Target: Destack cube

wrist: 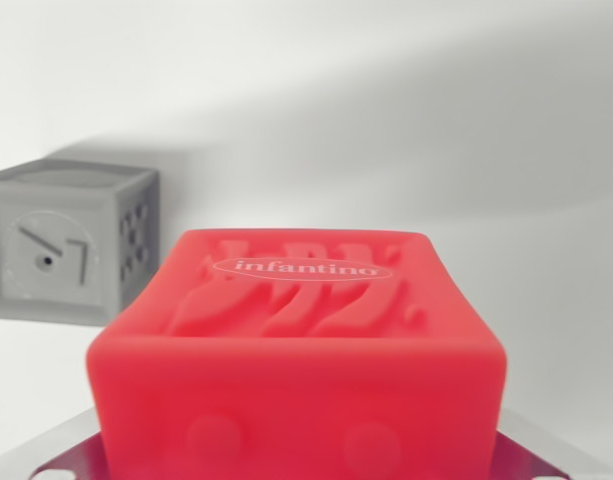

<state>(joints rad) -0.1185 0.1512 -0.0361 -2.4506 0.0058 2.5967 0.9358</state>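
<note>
Red infantino cube (298, 350) fills the wrist view up close, with a grey cube (71, 240) sitting further back at the wrist view's left on the white worktop (466, 130). Looks soft, rubbery and light, so I'd pinch its flat sides. The gripper's closed on the red cube.

White surface (546, 280) under soft shadow, pale backdrop behind it

2 cubes here: the Infantino cube (298, 350) sits up front and center, with the second cube (71, 243) behind it toward the wrist view's left, apart, only the second on the bench (546, 150).
</note>
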